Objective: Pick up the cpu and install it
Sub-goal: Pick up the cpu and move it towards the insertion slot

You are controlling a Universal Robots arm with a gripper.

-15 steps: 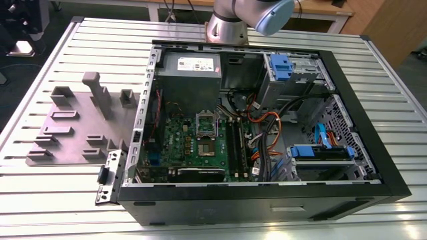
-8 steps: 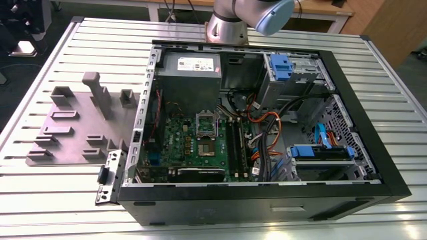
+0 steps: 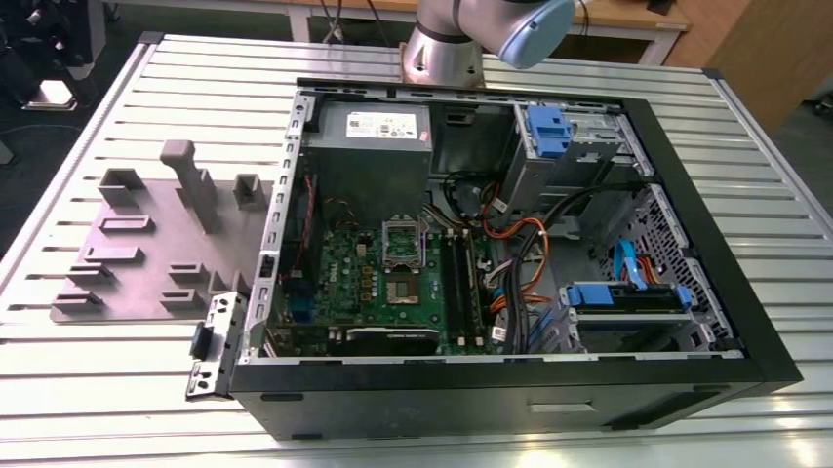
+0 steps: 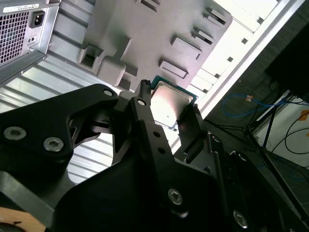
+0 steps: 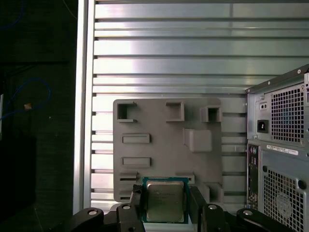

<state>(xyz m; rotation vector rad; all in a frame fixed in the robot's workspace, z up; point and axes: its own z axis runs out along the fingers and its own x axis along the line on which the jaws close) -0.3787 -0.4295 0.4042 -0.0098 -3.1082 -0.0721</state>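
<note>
Cpu (image 5: 164, 200) is sitting clamped by two opposite edges between the black fingers (image 5: 137, 205) of the gripper (image 5: 165, 207). Its metal lid is facing the camera in the first wrist view, while the grey fixture plate (image 5: 164, 125) is lying flat on the slatted table (image 5: 169, 48) beyond it. In the exterior view, that plate is resting at nine o'clock of the open computer case (image 3: 521, 400), just beside its wall.

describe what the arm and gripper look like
The arm is a silver-grey metal tube with a pale blue rounded joint cap. The gripper is matte black, built of flat angular linkage bars that narrow into two slim fingers, dotted with round silver bolts.
</note>
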